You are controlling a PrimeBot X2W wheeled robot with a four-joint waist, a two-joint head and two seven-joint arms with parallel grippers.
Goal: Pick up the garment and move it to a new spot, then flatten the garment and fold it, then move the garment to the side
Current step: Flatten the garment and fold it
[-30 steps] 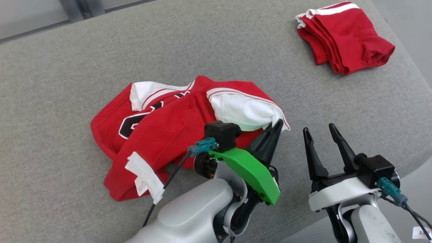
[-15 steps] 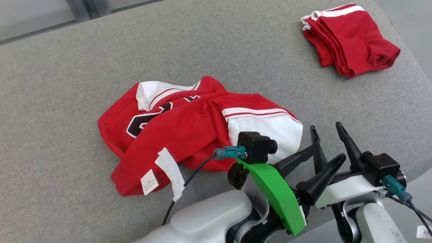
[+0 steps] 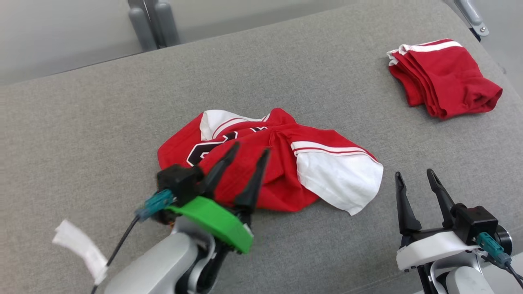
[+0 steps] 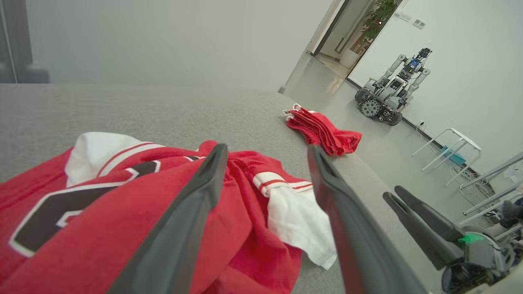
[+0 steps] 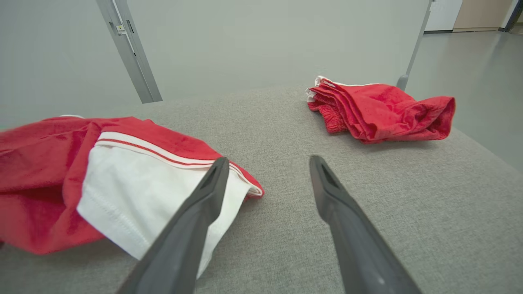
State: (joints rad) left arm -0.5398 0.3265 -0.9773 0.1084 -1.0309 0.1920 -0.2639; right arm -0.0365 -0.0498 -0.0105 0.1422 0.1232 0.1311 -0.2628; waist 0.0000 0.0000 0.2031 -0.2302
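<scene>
The crumpled red jersey (image 3: 286, 179) lies mid-desk (image 3: 102, 143), white sleeve toward the right. The left hand (image 3: 251, 147) hovers over its near edge, fingers spread, grasping nothing. The right hand (image 3: 413, 173) is near the sleeve, likewise spread and empty. Folded red shorts (image 3: 445, 77) lie well apart, far right.

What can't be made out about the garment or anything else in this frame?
- The number on the jersey: in the head view a fold and the left tool cover most of it; in the left wrist view the fold cuts it off.
- The white tag: blurred in the head view, print unreadable.
- The folded red garment: in every view the folding hides its full shape.
</scene>
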